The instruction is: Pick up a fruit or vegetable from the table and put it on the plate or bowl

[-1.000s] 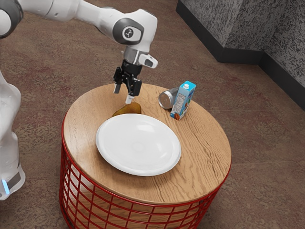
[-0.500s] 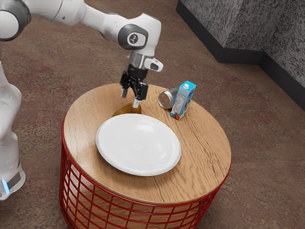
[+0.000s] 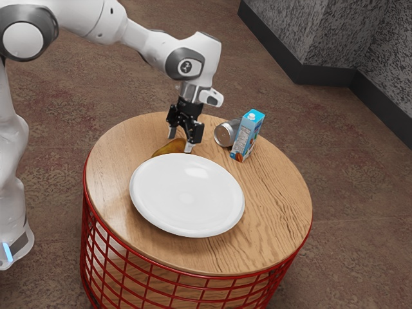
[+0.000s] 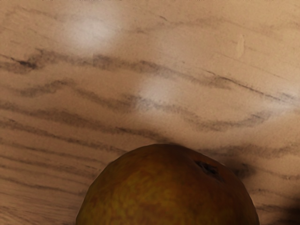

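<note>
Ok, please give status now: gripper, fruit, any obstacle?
Gripper open, low at the pear. Pear on the table, next to the plate, not lifted. Can and carton off to the side, path to plate looks free.

A russet-yellow pear (image 3: 165,149) lies on its side just beside the round white plate (image 3: 187,193).

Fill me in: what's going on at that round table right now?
The arm's gripper is low over a brownish pear lying on the wooden table, just behind the white plate. Its fingers are open and nothing is lifted yet; the pear rests on the wood. The plate has nothing on it. A small carton and a tipped metal can stand off toward the exterior view's right, untouched.
</note>
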Robot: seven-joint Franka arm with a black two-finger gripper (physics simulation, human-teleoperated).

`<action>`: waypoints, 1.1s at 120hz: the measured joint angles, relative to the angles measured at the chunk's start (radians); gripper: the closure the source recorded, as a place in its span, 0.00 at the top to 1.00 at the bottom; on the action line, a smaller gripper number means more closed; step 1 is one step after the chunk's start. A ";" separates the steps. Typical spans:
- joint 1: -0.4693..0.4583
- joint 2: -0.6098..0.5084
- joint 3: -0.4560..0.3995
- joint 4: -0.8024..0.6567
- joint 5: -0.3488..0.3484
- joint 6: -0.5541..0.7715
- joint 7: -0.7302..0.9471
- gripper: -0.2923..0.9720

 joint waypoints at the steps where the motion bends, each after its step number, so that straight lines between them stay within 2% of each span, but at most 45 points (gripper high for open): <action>1: 0.000 0.000 0.000 0.000 0.000 0.001 0.000 0.77; 54: -0.002 0.038 0.001 -0.003 -0.007 0.015 0.004 0.76; 82: -0.003 0.048 0.001 -0.006 -0.018 0.017 0.006 0.67; 102: 0.001 0.051 0.003 -0.003 -0.018 0.017 0.011 0.57; 132: -0.004 0.044 0.022 0.003 -0.011 0.013 0.018 0.49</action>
